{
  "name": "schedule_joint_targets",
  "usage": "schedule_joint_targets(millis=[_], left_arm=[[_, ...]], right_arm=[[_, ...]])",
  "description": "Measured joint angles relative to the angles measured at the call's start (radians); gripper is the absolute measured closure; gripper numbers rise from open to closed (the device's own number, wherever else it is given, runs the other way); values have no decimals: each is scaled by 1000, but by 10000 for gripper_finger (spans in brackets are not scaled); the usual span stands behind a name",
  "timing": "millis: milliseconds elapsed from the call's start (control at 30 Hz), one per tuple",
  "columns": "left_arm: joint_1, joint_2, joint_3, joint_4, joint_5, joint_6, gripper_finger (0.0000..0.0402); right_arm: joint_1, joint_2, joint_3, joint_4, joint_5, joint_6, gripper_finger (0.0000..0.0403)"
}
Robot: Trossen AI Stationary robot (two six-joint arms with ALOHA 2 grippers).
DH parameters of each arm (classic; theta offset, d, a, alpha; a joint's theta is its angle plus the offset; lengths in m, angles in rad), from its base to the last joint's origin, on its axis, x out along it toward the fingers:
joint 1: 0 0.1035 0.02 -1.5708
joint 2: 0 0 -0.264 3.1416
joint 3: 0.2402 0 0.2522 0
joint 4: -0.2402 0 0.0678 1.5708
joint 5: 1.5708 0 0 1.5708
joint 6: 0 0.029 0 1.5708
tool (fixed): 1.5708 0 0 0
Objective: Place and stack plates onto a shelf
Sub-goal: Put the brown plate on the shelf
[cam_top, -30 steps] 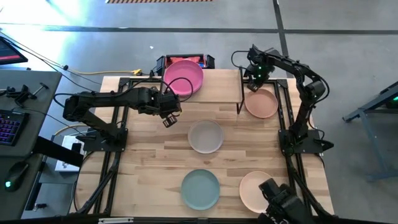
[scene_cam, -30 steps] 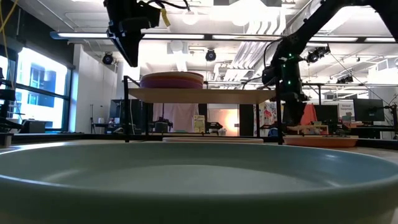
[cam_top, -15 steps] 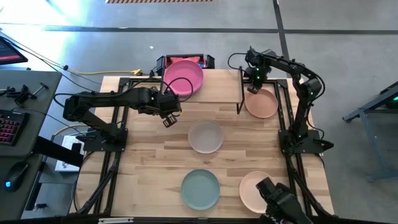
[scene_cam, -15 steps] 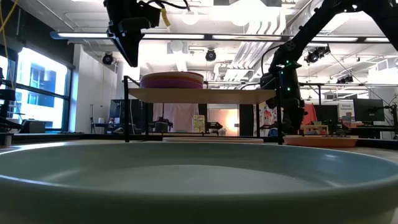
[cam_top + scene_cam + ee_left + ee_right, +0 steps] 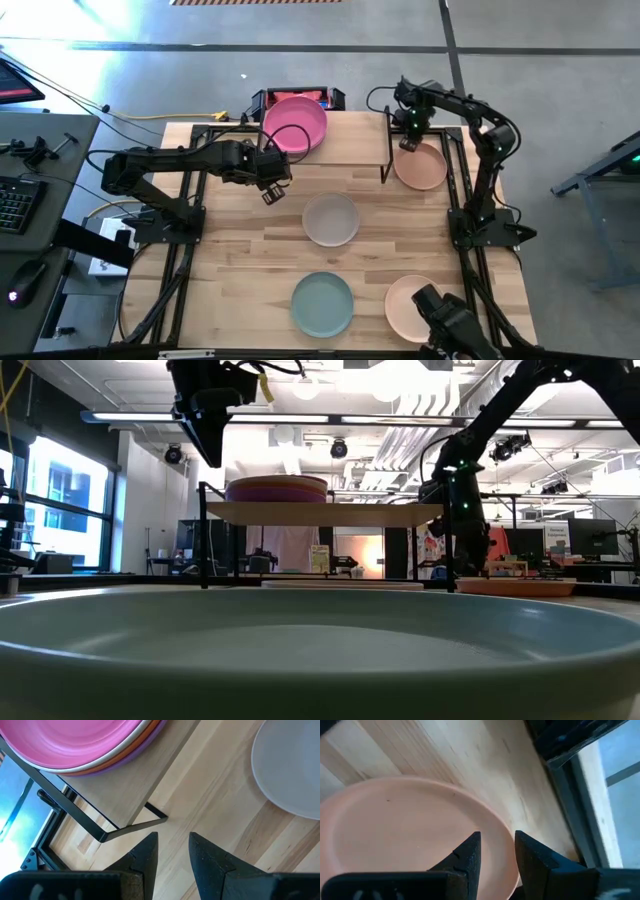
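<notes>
Nearest the table's front edge: teal plate and peach plate, flat on the tabletop, same spots as a second ago. Mid-table: grey plate, likewise unmoved.

Just beyond it and to the left: left gripper, hovering in front of the shelf's near-left corner, no shift over the last second. Fingers parted by a narrow gap, nothing between.

Farther back: shelf carrying a stack at its left end, pink plate on top, cream, orange and purple rims showing beneath in the left wrist view. Right half of the shelf top bare.

Only change noted: right gripper, drawn in and lowered slightly over the far rim of the pinkish-peach plate, which lies on the tabletop just beside the shelf's right legs. Fingers slightly apart, straddling the rim region; contact not confirmed, plate not lifted.

Judgement: pickup of that plate under way; four plates left to shelve.
</notes>
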Motion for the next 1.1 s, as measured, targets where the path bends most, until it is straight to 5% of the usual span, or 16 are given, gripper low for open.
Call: schedule_joint_targets(millis=[1100], left_arm=[[0, 0, 0, 0, 5, -9, 303]], right_arm=[[-19, 90, 0, 38, 76, 26, 304]])
